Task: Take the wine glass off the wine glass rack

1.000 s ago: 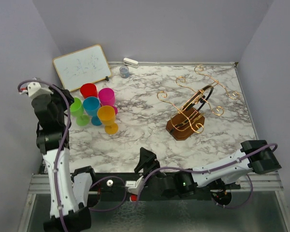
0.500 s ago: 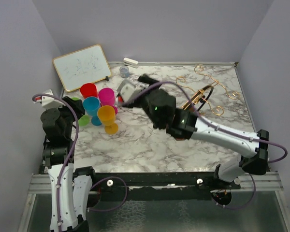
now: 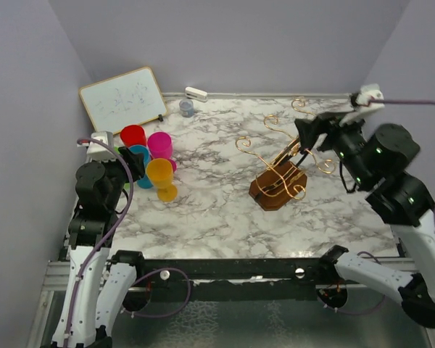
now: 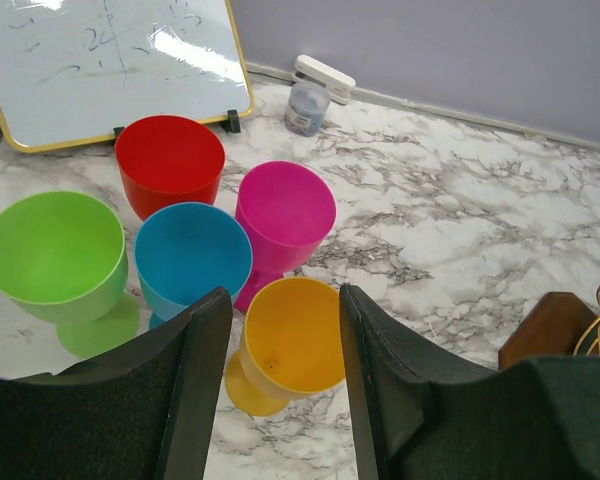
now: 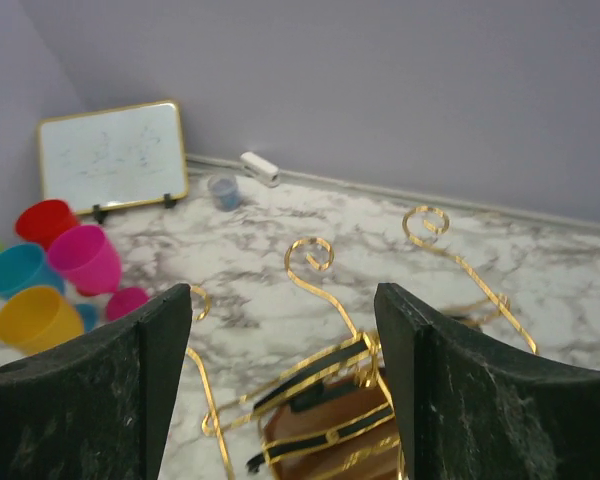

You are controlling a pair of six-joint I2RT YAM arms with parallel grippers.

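Observation:
The wine glass rack point(image 3: 288, 154) point(image 5: 368, 352), copper wire with curled arm ends, leans on its brown wooden base point(image 3: 270, 196). Nothing hangs from its arms. Plastic wine glasses stand together on the table at the left: yellow point(image 3: 160, 174) point(image 4: 292, 340), magenta point(image 3: 159, 143) point(image 4: 284, 212), blue point(image 3: 137, 155) point(image 4: 192, 252), red point(image 3: 133, 135) point(image 4: 170, 160) and green point(image 4: 52, 248). My left gripper point(image 3: 135, 167) point(image 4: 283, 300) hovers open beside them, the yellow glass showing below its fingers, untouched. My right gripper point(image 3: 309, 135) point(image 5: 283, 295) hangs wide open above the rack, holding nothing.
A small whiteboard point(image 3: 123, 98) leans on the back wall at the left. Next to it are a little grey pot point(image 3: 186, 107) and a white stapler-like object point(image 3: 196, 93). Lilac walls close in the marble table point(image 3: 203, 210) on three sides.
My right arm has swung up from the front edge, across the table, to stand raised over the rack. My left arm has dropped lower towards the glasses.

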